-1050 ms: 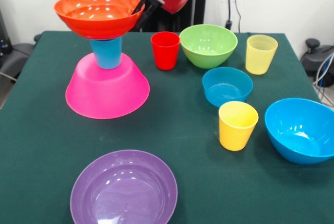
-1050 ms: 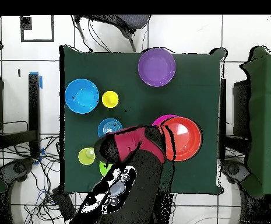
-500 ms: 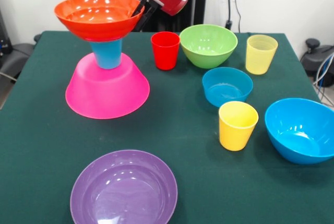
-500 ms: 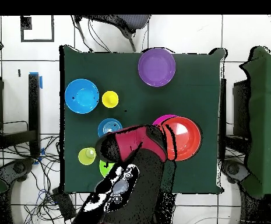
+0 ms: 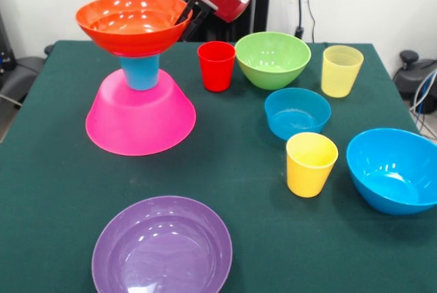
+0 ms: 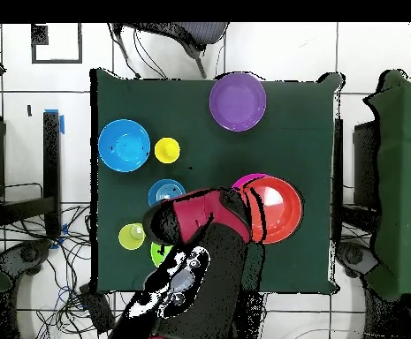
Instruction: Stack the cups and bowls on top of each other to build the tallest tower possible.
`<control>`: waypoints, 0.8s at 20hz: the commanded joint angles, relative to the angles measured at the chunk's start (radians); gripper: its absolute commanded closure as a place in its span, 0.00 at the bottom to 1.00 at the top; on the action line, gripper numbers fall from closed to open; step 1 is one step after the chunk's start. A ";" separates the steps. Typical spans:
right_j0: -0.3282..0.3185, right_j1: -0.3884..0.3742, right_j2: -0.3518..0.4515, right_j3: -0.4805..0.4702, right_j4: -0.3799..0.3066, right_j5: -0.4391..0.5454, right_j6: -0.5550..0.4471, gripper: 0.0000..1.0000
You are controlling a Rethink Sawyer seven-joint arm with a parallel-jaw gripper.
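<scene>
The tower stands at the left of the front view: a big pink bowl (image 5: 140,119) upside down, a blue cup (image 5: 141,73) on it, and an orange bowl (image 5: 130,23) upright on the cup. My gripper (image 5: 186,18) is shut on the orange bowl's right rim, one finger inside and one outside. In the overhead view the orange bowl (image 6: 277,210) covers most of the pink bowl (image 6: 244,182), and the arm hides the gripper. Loose on the table are a red cup (image 5: 216,65), a pale yellow cup (image 5: 341,70) and an opaque yellow cup (image 5: 311,164).
A green bowl (image 5: 272,59) sits beside the red cup. The small blue bowl (image 5: 297,113) and the medium blue bowl (image 5: 395,169) lie to the right. A purple bowl (image 5: 162,246) rests at the near edge. The table (image 5: 61,190) is dark green cloth.
The orange bowl has shifted slightly right and down with my gripper and sits more level on the blue cup. Nothing else moved.
</scene>
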 commanded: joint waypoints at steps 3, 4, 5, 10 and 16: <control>-0.010 0.012 0.128 -0.027 -0.019 0.165 -0.114 1.00; -0.008 0.012 0.128 -0.027 -0.021 0.169 -0.114 1.00; -0.008 0.014 0.129 -0.030 -0.023 0.180 -0.118 1.00; -0.005 0.019 0.133 -0.042 -0.032 0.210 -0.123 1.00; 0.001 0.019 0.131 -0.043 -0.043 0.200 -0.107 1.00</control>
